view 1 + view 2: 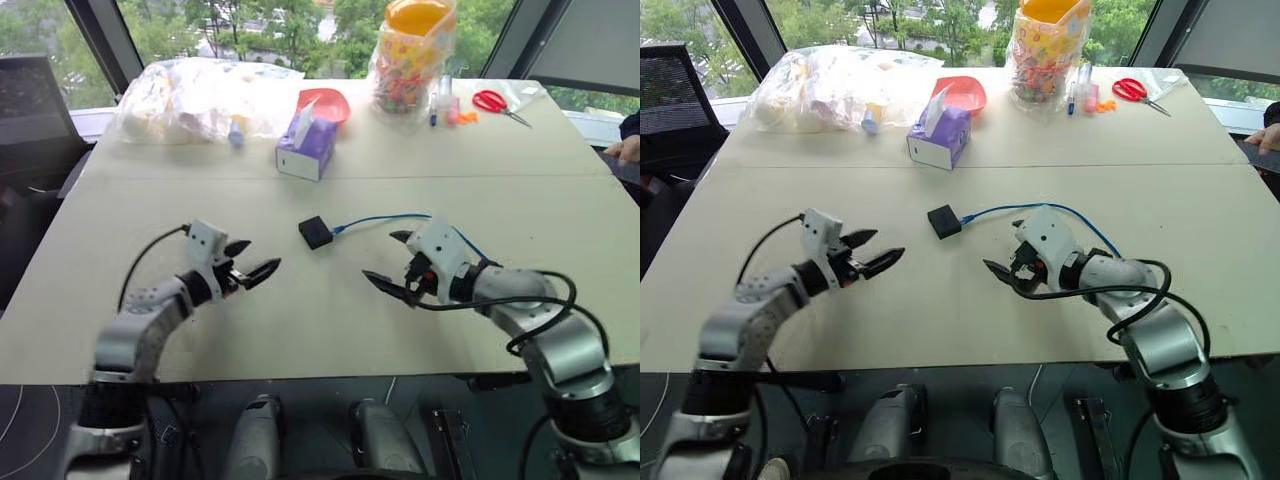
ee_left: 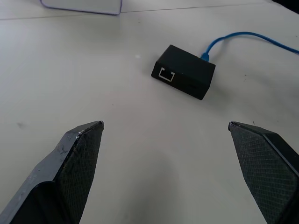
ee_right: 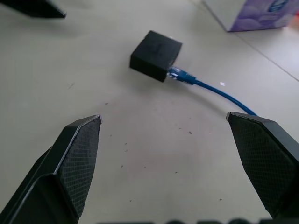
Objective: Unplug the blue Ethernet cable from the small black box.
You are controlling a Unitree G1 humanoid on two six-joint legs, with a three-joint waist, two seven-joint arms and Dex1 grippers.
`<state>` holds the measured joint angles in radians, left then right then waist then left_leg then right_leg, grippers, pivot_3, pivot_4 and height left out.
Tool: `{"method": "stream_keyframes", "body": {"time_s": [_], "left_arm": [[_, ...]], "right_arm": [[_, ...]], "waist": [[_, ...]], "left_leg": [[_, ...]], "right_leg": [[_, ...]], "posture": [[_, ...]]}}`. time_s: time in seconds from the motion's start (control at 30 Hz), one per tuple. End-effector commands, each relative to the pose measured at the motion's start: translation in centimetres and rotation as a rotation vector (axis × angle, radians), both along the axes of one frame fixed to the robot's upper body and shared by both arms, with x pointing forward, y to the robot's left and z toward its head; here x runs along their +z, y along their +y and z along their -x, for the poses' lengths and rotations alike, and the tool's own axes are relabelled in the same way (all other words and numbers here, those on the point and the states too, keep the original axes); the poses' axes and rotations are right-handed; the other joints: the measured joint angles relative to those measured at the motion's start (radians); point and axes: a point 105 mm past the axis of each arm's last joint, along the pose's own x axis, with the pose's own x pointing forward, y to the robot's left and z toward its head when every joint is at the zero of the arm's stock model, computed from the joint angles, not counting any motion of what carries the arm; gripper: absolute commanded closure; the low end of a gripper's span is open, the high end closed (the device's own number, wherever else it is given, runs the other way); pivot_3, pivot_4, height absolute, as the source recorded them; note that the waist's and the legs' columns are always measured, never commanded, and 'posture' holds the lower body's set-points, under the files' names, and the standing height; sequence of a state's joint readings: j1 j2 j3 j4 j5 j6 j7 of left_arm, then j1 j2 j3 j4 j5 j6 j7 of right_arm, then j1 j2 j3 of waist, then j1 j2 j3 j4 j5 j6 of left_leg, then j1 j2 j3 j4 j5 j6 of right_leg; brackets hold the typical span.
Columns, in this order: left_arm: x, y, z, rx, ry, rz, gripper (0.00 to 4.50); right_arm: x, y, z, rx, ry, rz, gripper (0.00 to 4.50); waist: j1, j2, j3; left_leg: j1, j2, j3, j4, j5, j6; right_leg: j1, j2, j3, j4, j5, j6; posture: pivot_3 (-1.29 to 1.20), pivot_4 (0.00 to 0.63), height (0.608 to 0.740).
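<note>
Blue Ethernet cable [image 3: 187, 78] looks plugged into small black box [image 1: 315, 232] on table [image 1: 300, 310]. Left gripper [image 1: 252, 262] and right gripper [image 1: 392, 260] flank it, fingers spread wide, holding nothing.

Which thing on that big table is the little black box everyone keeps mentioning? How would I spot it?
Start at the purple tissue box near the far side of the pale table and come toward the robot. The small black box lies flat there, between the two open grippers. It is far smaller than the tissue box, with the blue Ethernet cable plugged into one side.
</note>
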<state>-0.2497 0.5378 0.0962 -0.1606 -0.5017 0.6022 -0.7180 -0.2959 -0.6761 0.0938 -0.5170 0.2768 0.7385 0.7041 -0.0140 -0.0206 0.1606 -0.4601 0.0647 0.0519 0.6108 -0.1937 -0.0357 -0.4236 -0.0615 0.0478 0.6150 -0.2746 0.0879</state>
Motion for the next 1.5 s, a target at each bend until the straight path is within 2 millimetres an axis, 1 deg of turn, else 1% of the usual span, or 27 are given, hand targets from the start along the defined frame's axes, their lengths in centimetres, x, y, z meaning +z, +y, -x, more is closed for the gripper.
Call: {"method": "stream_keyframes", "body": {"time_s": [0.03, 0.2, 0.27, 0.3, 0.4, 0.5, 0.63, 0.8, 0.9, 1.03, 1.17, 1.23, 1.3, 1.37, 1.5], "left_arm": [[1.7, -0.8, 1.8, -0.151, -0.034, 0.002, 0.02], [2.8, -1.3, 2.9, -0.262, 0.000, 0.003, 0.02], [2.7, -1.4, 2.8, -0.286, 0.018, -0.023, 0.02], [2.6, -1.2, 3.1, -0.292, 0.024, -0.034, 0.02], [3.0, -1.0, 2.7, -0.298, 0.034, -0.032, 0.02], [3.5, -0.8, 2.4, -0.297, 0.025, -0.037, 0.02], [3.7, -0.5, 1.6, -0.261, -0.006, -0.066, 0.02], [3.7, -0.5, 1.1, -0.221, -0.037, -0.074, 0.02], [3.6, -0.4, 0.6, -0.197, -0.049, -0.078, 0.02], [3.7, -0.6, 0.1, -0.183, -0.074, -0.086, 0.02], [3.9, -0.7, 0.0, -0.186, -0.085, -0.091, 0.02], [4.1, -0.6, -0.2, -0.177, -0.097, -0.098, 0.02], [4.2, -0.5, 0.0, -0.169, -0.103, -0.096, 0.02], [4.0, -0.5, 0.3, -0.169, -0.103, -0.099, 0.02], [4.1, -0.2, 0.6, -0.146, -0.113, -0.108, 0.02]], "right_arm": [[1.3, 0.3, 0.3, 0.046, -0.042, 0.026, 0.00], [2.5, 0.0, -0.2, 0.064, -0.062, 0.039, 0.00], [2.6, -0.7, -1.2, 0.034, -0.056, 0.059, 0.00], [2.6, -0.8, -1.1, 0.027, -0.053, 0.066, 0.00], [2.6, -0.9, -1.0, 0.053, -0.001, 0.097, 0.00], [3.0, -1.0, -1.3, 0.070, -0.006, 0.120, 0.00], [4.2, -1.6, -2.8, 0.069, -0.014, 0.130, 0.00], [5.2, -1.7, -4.6, 0.072, -0.024, 0.142, 0.00], [5.5, -1.6, -5.2, 0.095, -0.020, 0.151, 0.00], [4.7, -0.7, -7.0, 0.173, -0.011, 0.250, 0.00], [4.1, 0.5, -8.3, 0.252, 0.040, 0.258, 0.00], [3.7, 1.4, -9.3, 0.298, 0.110, 0.240, 0.00], [2.8, 2.1, -10.8, 0.299, 0.177, 0.246, 0.00], [1.9, 2.5, -11.8, 0.283, 0.219, 0.276, 0.00], [0.5, 3.5, -12.5, 0.272, 0.265, 0.312, 0.00]], "waist": [[0.001, 0.000, 0.000], [0.002, -0.002, 0.003], [0.002, -0.003, 0.004], [0.001, -0.003, 0.005], [0.000, -0.003, 0.005], [0.000, -0.003, 0.005], [-0.001, -0.003, 0.005], [0.000, -0.003, 0.005], [0.002, -0.002, 0.005], [0.000, -0.002, 0.005], [-0.003, -0.002, 0.005], [-0.002, -0.002, 0.006], [-0.008, 0.000, 0.007], [-0.007, 0.000, 0.007], [-0.001, 0.000, 0.007]], "left_leg": [[-0.002, 0.000, 0.001, 0.000, 0.000, 0.000], [-0.002, -0.001, 0.003, 0.002, 0.000, 0.001], [-0.002, -0.001, 0.002, 0.003, 0.000, 0.001], [-0.001, -0.001, 0.002, 0.004, 0.000, 0.001], [-0.001, -0.001, 0.002, 0.007, 0.000, 0.001], [-0.001, -0.001, 0.002, 0.009, 0.000, 0.001], [-0.001, 0.000, 0.002, 0.011, 0.000, 0.001], [-0.001, 0.000, 0.001, 0.012, 0.000, 0.001], [-0.001, 0.000, 0.001, 0.013, 0.000, 0.001], [-0.001, 0.001, 0.001, 0.015, 0.000, 0.001], [-0.001, 0.001, 0.002, 0.017, 0.000, 0.001], [-0.001, 0.002, 0.002, 0.017, 0.000, 0.001], [-0.001, 0.002, 0.002, 0.018, 0.000, 0.001], [-0.001, 0.002, 0.002, 0.018, 0.000, 0.001], [-0.001, 0.002, 0.001, 0.018, 0.001, 0.001]], "right_leg": [[-0.002, 0.000, 0.000, 0.001, 0.000, 0.000], [-0.003, 0.001, 0.000, 0.004, -0.001, 0.004], [-0.003, 0.002, -0.001, 0.006, -0.001, 0.006], [-0.002, 0.002, -0.001, 0.006, -0.001, 0.006], [-0.002, 0.002, 0.000, 0.009, -0.001, 0.006], [-0.003, 0.002, 0.000, 0.012, -0.001, 0.006], [-0.003, 0.003, 0.000, 0.015, -0.001, 0.007], [-0.003, 0.004, 0.000, 0.016, -0.001, 0.007], [-0.003, 0.004, 0.000, 0.017, -0.001, 0.007], [-0.003, 0.005, 0.000, 0.018, 0.000, 0.010], [-0.003, 0.005, 0.001, 0.019, 0.003, 0.014], [-0.003, 0.006, 0.001, 0.020, 0.003, 0.015], [-0.003, 0.006, 0.001, 0.020, 0.004, 0.016], [-0.003, 0.006, 0.001, 0.022, 0.005, 0.018], [-0.003, 0.006, 0.001, 0.025, 0.005, 0.018]], "posture": [[0.00, 0.150, 0.735], [0.00, 0.150, 0.735], [0.00, 0.150, 0.735], [0.00, 0.150, 0.735], [0.00, 0.150, 0.735], [0.00, 0.150, 0.735], [0.00, 0.150, 0.735], [0.00, 0.150, 0.735], [0.00, 0.150, 0.735], [0.00, 0.150, 0.735], [0.00, 0.150, 0.735], [0.00, 0.150, 0.735], [0.00, 0.150, 0.735], [0.00, 0.150, 0.735], [0.00, 0.150, 0.735]]}}
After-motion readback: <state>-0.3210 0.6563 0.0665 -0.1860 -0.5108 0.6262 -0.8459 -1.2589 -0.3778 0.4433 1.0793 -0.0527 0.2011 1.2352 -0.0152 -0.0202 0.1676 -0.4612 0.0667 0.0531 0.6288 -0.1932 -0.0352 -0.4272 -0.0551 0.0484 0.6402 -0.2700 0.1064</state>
